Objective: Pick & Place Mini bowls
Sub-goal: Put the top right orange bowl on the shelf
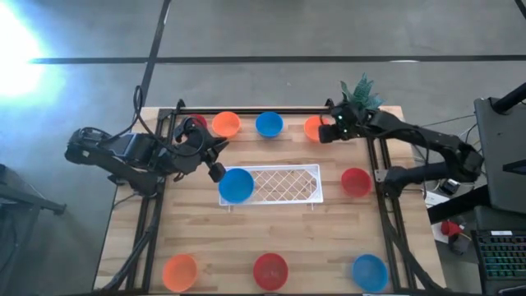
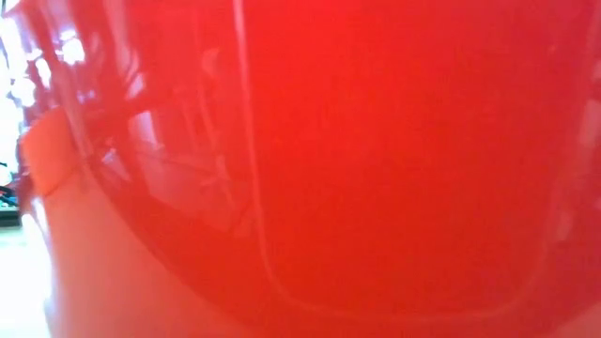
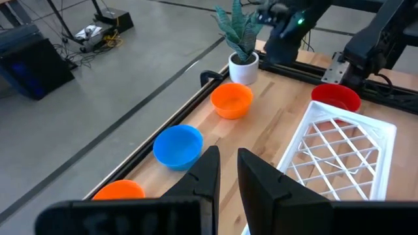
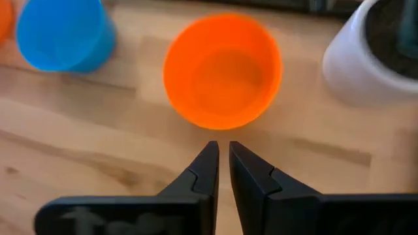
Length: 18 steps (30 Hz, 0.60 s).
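At the back edge of the surface: an orange bowl [image 4: 223,70] sits just beside the white plant pot [image 4: 366,62], a blue bowl [image 4: 62,34] on its other side.
Right end effector [image 4: 222,163]: hovers at the orange bowl's near rim, fingers nearly together, nothing between them.
Left end effector [image 3: 226,171]: over the left side of the surface [image 1: 345,230], fingers a narrow gap apart, empty.
White tray [image 1: 283,184]: mid-surface, a blue bowl [image 1: 236,185] on its left end.
Other bowls: red [image 1: 355,182] right of the tray; orange [image 1: 180,271], red [image 1: 270,270] and blue [image 1: 369,272] along the front edge; orange [image 1: 226,124] at the back left.
Low view: filled by a red bowl wall.
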{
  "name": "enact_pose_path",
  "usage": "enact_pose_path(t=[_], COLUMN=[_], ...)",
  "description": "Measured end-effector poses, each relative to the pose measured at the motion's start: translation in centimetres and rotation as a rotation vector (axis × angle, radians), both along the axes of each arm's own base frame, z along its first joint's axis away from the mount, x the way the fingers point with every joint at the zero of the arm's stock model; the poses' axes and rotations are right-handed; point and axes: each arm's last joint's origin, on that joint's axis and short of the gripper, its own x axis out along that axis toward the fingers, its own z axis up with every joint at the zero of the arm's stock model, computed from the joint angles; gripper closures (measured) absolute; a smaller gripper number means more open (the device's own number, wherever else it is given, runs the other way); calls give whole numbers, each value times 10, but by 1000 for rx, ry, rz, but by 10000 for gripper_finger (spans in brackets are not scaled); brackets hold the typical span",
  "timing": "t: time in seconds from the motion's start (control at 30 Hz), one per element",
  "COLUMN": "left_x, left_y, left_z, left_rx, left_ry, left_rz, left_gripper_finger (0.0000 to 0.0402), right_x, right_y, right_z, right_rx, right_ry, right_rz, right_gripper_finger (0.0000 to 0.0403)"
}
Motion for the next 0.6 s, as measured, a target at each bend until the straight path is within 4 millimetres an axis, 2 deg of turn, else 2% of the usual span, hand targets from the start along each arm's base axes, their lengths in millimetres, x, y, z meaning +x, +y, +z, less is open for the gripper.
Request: enact_pose_path(t=[0.33,0.6], left_x=[0,0], left_y=[0,0], left_z=[0,0], left_rx=[0,1], left_ry=[0,0], left_rz=[0,-1], left_gripper_finger=[354,354], right_x=[3,4], right_y=[-28,-45], right_z=[-31,-53], right_rx=[107,157], right_ry=[108,174], right_rz=[-74,-114], right_gripper_finger=[303,282])
